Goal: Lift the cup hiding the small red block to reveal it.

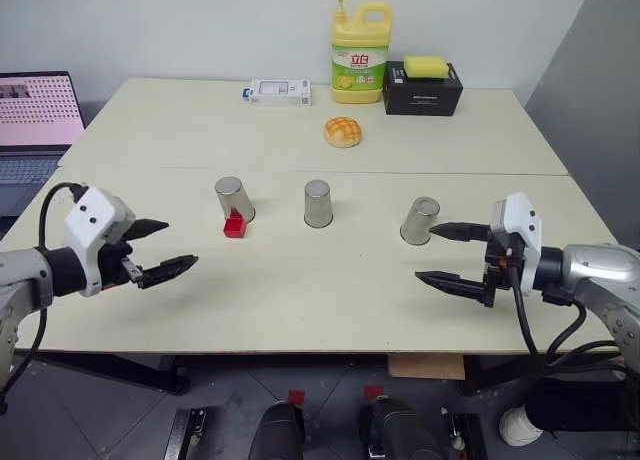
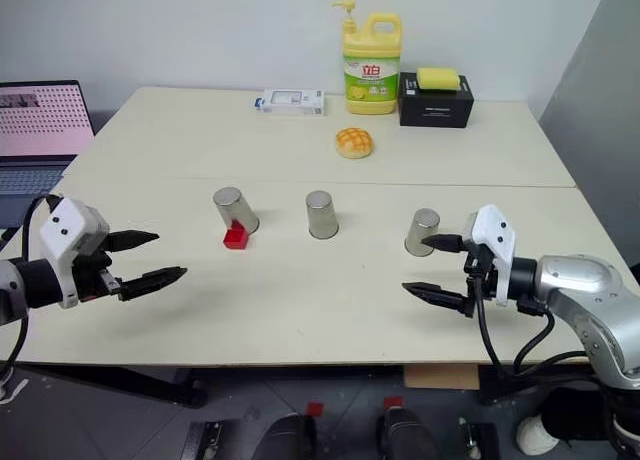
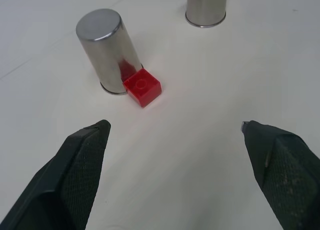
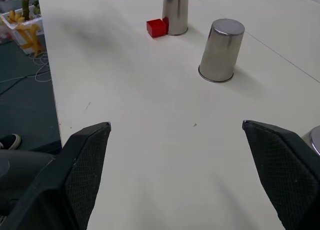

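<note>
Three upside-down steel cups in a row across cream table (image 1: 300, 310): left cup (image 1: 234, 199), middle cup (image 1: 318, 203), right cup (image 1: 420, 221). Small red block (image 1: 235, 224) uncovered on tabletop, touching base of left cup at its 6 o'clock, clear of both grippers. Left gripper (image 1: 165, 248) hovering above table at 8 o'clock from left cup, well apart from it, fingers spread wide, gripping nothing; in left wrist view both black fingers (image 3: 75, 175) frame block and cup with bare table between. Right gripper (image 1: 450, 255) at 4 o'clock from right cup, fingers spread wide, empty; upper fingertip just beside right cup's side, contact impossible to tell. Right wrist view looking across table toward middle cup and left cup with block. Far side of table: round yellow bun (image 1: 342, 132) at 12 o'clock from middle cup, yellow dish-soap bottle (image 1: 360, 48), black box (image 1: 422, 88) with yellow sponge (image 1: 426, 66) on top, white flat box (image 1: 280, 91). Open laptop (image 1: 35, 115) off table's left edge.
</note>
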Controlling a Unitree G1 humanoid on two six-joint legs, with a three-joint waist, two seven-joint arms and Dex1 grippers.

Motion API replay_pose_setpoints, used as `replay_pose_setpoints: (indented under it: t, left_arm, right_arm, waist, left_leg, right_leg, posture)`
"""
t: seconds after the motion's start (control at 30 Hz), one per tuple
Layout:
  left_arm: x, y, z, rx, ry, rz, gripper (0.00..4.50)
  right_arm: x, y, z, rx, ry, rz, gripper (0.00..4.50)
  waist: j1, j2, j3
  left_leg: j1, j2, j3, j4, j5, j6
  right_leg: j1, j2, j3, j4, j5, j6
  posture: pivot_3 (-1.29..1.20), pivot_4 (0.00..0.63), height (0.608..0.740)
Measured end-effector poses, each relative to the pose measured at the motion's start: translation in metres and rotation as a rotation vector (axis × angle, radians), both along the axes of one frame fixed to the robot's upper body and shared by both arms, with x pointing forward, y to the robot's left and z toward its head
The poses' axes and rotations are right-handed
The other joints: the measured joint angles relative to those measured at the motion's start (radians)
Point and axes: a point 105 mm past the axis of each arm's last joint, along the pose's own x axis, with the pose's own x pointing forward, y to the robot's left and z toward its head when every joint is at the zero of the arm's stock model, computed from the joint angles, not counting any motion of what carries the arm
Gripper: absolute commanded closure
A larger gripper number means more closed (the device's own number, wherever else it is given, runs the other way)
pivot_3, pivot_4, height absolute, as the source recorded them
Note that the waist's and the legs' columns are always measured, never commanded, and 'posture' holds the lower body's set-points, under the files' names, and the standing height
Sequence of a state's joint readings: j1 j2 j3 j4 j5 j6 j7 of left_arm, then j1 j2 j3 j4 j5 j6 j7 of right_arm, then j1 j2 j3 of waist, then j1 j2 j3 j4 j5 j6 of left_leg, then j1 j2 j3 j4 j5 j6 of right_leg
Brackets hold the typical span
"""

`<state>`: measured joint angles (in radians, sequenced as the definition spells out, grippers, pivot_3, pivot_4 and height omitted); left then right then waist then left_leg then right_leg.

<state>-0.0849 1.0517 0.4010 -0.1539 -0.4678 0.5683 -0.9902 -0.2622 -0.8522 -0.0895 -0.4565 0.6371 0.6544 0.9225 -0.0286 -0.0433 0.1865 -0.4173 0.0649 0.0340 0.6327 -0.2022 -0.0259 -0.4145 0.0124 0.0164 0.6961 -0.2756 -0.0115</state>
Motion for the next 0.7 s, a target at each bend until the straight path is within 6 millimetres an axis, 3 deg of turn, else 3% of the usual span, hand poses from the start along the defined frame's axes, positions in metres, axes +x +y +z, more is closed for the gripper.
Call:
replay_pose_setpoints:
  t: [0.43, 0.7]
  left_arm:
    - [0.003, -0.005, 0.010, -0.001, -0.031, -0.016, 0.03]
    - [0.002, -0.009, 0.011, 0.009, -0.034, -0.034, 0.03]
  right_arm:
    - [-0.001, -0.005, 0.000, -0.001, -0.004, -0.015, 0.00]
    - [-0.002, -0.022, 0.000, 0.002, 0.010, -0.091, 0.00]
  waist:
    - [0.000, 0.000, 0.000]
    - [0.000, 0.000, 0.000]
  left_leg:
    - [0.000, 0.000, 0.000, 0.000, 0.000, 0.000]
    - [0.000, 0.000, 0.000, 0.000, 0.000, 0.000]
  right_leg:
    - [0.000, 0.000, 0.000, 0.000, 0.000, 0.000]
    - [0.000, 0.000, 0.000, 0.000, 0.000, 0.000]
  posture:
    - [0.00, 0.150, 0.740]
    - [0.00, 0.150, 0.740]
